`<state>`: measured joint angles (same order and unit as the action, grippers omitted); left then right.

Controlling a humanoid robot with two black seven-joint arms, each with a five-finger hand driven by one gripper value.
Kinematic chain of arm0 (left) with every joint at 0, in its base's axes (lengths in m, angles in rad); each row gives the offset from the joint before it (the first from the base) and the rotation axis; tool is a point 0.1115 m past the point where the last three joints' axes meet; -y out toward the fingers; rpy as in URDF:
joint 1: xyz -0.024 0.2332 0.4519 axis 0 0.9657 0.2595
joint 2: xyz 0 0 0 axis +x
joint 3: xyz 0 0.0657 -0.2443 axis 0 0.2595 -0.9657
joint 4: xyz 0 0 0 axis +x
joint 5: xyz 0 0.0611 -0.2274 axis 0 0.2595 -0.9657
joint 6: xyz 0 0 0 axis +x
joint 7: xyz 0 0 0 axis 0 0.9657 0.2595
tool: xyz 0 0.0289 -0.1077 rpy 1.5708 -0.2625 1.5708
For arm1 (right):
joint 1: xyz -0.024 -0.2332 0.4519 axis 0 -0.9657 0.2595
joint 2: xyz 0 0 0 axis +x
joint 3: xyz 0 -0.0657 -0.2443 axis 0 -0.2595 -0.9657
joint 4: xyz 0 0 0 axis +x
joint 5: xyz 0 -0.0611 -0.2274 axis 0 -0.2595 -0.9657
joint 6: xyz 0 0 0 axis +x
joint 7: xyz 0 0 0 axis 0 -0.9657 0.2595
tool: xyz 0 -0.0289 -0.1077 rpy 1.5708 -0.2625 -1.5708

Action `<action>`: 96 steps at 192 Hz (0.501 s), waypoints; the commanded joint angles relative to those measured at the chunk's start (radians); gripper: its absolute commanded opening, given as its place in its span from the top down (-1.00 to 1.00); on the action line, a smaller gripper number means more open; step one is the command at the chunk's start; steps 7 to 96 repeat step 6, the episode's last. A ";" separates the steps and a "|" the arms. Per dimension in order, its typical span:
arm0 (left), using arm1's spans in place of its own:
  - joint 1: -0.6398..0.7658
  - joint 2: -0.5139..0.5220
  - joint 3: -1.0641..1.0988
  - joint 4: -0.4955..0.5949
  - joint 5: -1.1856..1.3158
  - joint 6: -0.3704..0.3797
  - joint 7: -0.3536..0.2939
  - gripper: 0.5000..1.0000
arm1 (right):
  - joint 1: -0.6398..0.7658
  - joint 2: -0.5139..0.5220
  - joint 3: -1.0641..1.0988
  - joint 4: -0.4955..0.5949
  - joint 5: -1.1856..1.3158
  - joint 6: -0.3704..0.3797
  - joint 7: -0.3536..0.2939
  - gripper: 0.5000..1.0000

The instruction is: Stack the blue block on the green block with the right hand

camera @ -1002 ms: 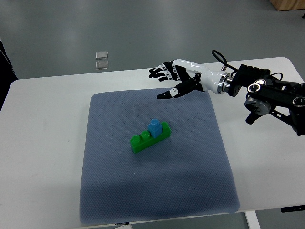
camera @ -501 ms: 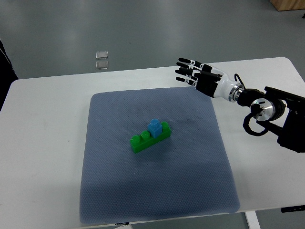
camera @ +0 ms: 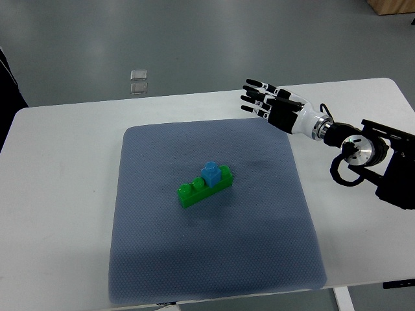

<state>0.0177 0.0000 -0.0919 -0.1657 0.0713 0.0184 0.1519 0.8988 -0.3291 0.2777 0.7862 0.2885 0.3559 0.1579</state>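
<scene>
A small blue block (camera: 210,172) sits on top of the long green block (camera: 205,186), over its middle, near the centre of the grey-blue mat (camera: 214,259). My right hand (camera: 266,102) hovers over the mat's far right corner, well away from the blocks, with its fingers spread and nothing in them. Its arm (camera: 363,152) comes in from the right edge. The left arm is out of view.
The mat lies on a white table (camera: 58,194). Beyond the table's far edge, two small pale squares (camera: 138,81) lie on the grey floor. A dark shape (camera: 8,97) shows at the left edge.
The right hand has pulled back to the right, from above the mat's far edge to its far right corner, and turned with its fingers straightened. The blocks have not moved.
</scene>
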 commanded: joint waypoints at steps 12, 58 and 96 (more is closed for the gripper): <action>0.001 0.000 0.000 0.000 -0.001 0.000 0.000 -1.00 | -0.003 -0.005 0.003 -0.002 0.000 0.011 0.000 -0.69; 0.001 0.000 0.000 0.000 -0.001 0.000 0.000 -1.00 | -0.003 -0.005 0.003 -0.002 0.000 0.011 0.000 -0.69; 0.001 0.000 0.000 0.000 -0.001 0.000 0.000 -1.00 | -0.003 -0.005 0.003 -0.002 0.000 0.011 0.000 -0.69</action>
